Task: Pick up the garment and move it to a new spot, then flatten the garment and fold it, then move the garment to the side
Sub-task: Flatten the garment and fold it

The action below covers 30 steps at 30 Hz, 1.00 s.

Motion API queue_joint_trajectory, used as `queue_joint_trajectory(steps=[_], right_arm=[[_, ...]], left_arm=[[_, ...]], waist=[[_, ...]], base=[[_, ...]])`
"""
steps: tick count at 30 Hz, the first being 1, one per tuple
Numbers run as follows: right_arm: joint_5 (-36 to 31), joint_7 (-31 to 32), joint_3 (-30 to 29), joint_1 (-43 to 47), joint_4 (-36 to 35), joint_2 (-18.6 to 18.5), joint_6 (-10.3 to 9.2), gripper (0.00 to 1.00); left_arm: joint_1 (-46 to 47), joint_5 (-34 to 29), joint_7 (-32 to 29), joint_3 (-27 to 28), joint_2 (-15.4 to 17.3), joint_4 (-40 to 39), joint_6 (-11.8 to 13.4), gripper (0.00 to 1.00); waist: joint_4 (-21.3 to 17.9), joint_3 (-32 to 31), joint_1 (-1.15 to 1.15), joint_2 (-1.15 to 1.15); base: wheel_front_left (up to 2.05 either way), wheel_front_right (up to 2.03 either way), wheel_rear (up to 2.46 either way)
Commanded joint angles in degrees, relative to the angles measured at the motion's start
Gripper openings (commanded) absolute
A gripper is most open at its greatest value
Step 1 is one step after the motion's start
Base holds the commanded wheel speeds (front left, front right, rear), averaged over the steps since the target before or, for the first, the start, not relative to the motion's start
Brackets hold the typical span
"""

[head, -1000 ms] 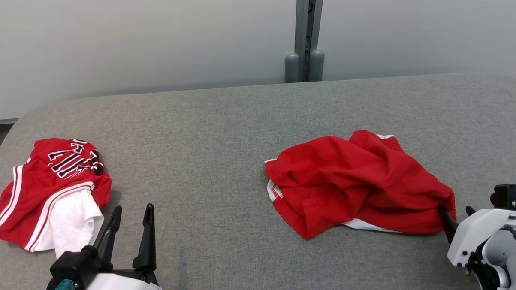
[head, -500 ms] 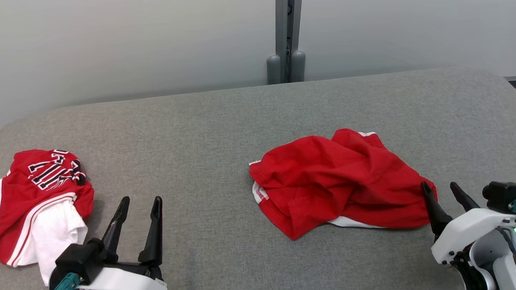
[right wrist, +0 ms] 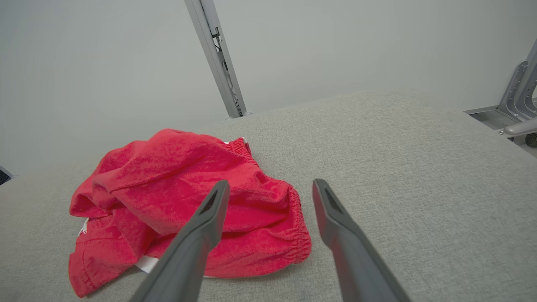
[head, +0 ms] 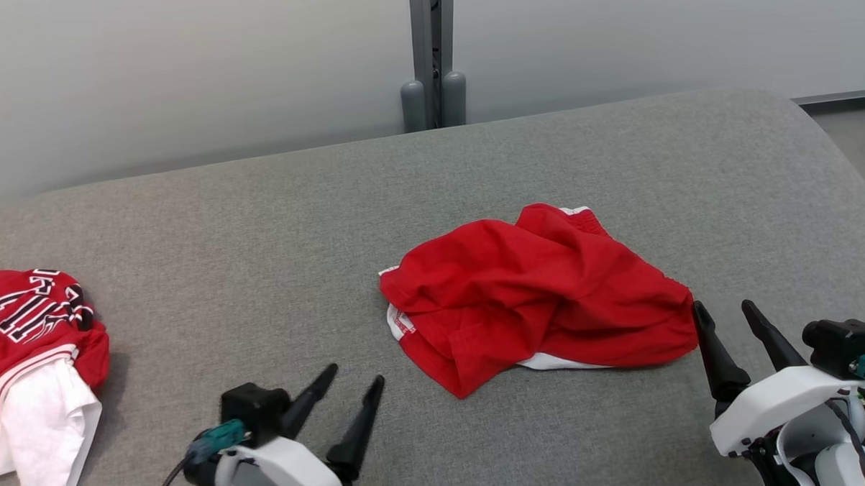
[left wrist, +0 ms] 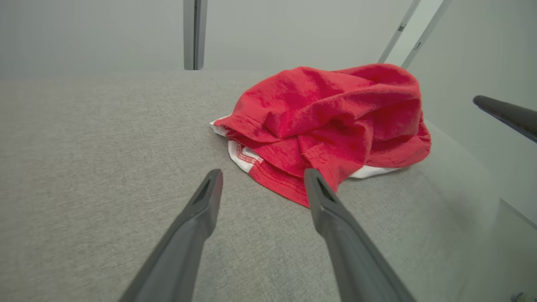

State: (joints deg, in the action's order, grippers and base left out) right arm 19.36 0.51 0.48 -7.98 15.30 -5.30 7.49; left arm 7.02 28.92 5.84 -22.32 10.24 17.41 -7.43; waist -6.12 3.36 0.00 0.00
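Note:
The garment [head: 535, 297] is a crumpled red piece with a white lining, lying in a heap at the middle of the grey table [head: 259, 227]. My left gripper [head: 354, 374] stands open to its lower left, a short gap away, fingers pointing towards it. In the left wrist view the garment [left wrist: 327, 113] lies just beyond the open gripper [left wrist: 263, 172]. My right gripper [head: 722, 305] is open at the garment's right corner, its left finger right beside the hem. In the right wrist view the elastic hem of the garment [right wrist: 188, 188] lies by the open gripper [right wrist: 270, 182]. Nothing is held.
A second red and white jersey [head: 33, 343] with lettering lies bunched at the table's left edge. A grey post [head: 432, 56] stands behind the table against the pale wall. The table's rounded right edge [head: 843, 164] drops to the floor.
The head camera has swung right, so the whole picture slid left. My left gripper has come rightwards and turned towards the garment. My right gripper's fingers have drawn back from the hem.

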Motion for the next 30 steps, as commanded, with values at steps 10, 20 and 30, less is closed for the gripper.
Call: queue_joint_trajectory(steps=[10,20,30], right_arm=[[-0.8,-0.6,0.6,-0.1,-0.4,0.9,0.01,1.00],[-0.3,-0.7,1.3,-0.9,0.7,2.0,0.01,1.00],[-0.5,-1.8,1.2,-1.7,1.1,2.3,0.01,1.00]], left_arm=[[9.0,7.8,-14.0,-16.5,5.1,0.0,-0.1,1.00],[16.4,10.6,-20.2,-21.4,5.8,4.4,0.0,1.00],[18.9,12.6,-19.0,-22.0,4.7,6.1,0.0,0.00]], waist=[[-4.3,3.2,0.00,0.00],[-7.9,6.2,0.00,0.00],[-9.0,7.5,0.00,0.00]], base=[[0.00,0.00,0.00],[0.00,0.00,0.00],[0.00,0.00,0.00]])
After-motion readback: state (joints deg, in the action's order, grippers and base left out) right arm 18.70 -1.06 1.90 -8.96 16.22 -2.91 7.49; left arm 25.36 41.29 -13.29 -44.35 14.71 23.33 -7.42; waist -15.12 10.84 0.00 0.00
